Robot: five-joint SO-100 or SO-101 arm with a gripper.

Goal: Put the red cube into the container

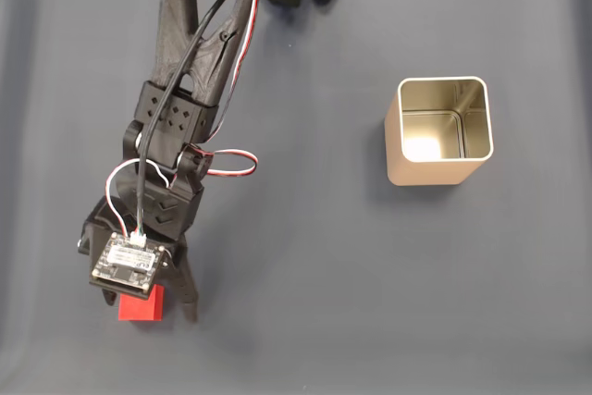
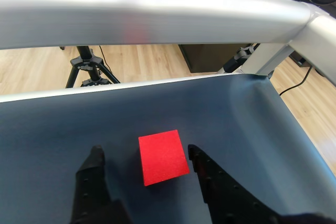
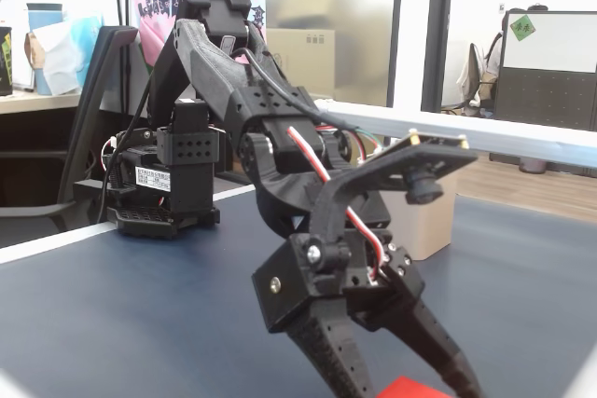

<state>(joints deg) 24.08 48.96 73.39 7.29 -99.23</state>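
The gripper (image 2: 144, 157) is open wide, with one finger on each side of the cube (image 2: 163, 157). In the wrist view there is a gap on both sides, so nothing is held yet. The cube sits flat on the dark mat (image 1: 305, 302), at the bottom left in the fixed view from above. The tin (image 1: 442, 131) stands well apart, up and to the right, and its inside looks empty.

The step now looks like the grab. To do it well, the fingers should go low around the cube and stay even on both sides. Then they should shut slowly on the flat faces, so the cube does not twist or pop out.
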